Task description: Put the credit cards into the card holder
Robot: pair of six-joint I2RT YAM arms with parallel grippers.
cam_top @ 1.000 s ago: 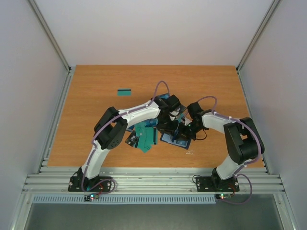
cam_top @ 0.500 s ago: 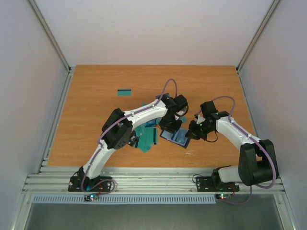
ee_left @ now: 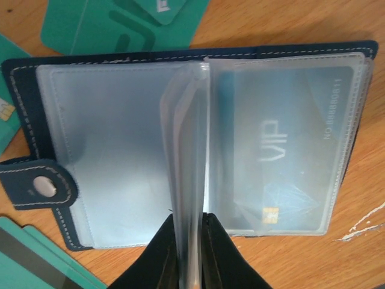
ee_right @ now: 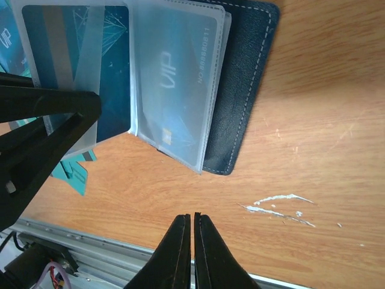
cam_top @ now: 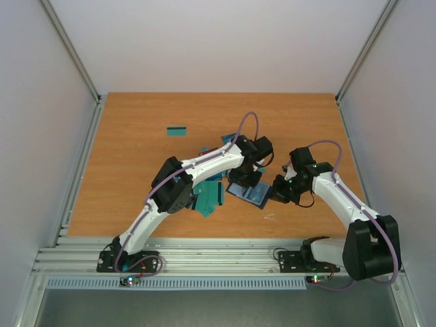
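From above, a brown wooden table (cam_top: 136, 170) carries everything. A dark navy-blue, wallet-like card holder (cam_top: 251, 195) lies open near the middle of the table, a little toward the near edge. The left gripper (cam_top: 244, 180) is down on it. The right gripper (cam_top: 276, 195) is just beside its right side. A heap of thin, flat plastic credit cards (cam_top: 208, 194), mostly teal-green, lies just left of the card holder. One teal card with a dark stripe (cam_top: 177, 131) lies alone, well apart, toward the far left corner.

In the left wrist view, the card holder (ee_left: 18, 90) lies open and flat. The left gripper (ee_left: 191, 235) has its fingers close together, pinching the clear plastic sleeves (ee_left: 186, 150) that stand up in the middle. A blue VIP card (ee_left: 283, 162) sits inside the right sleeve. A small clasp tab with a round snap (ee_left: 39, 188) sticks out on the left.

In the right wrist view, the right gripper (ee_right: 192, 229) has its fingers pressed together with nothing between them. It is over bare wood, near the card holder (ee_right: 240, 78) but apart from it. White scratch marks (ee_right: 277, 205) show on the wood beside it.
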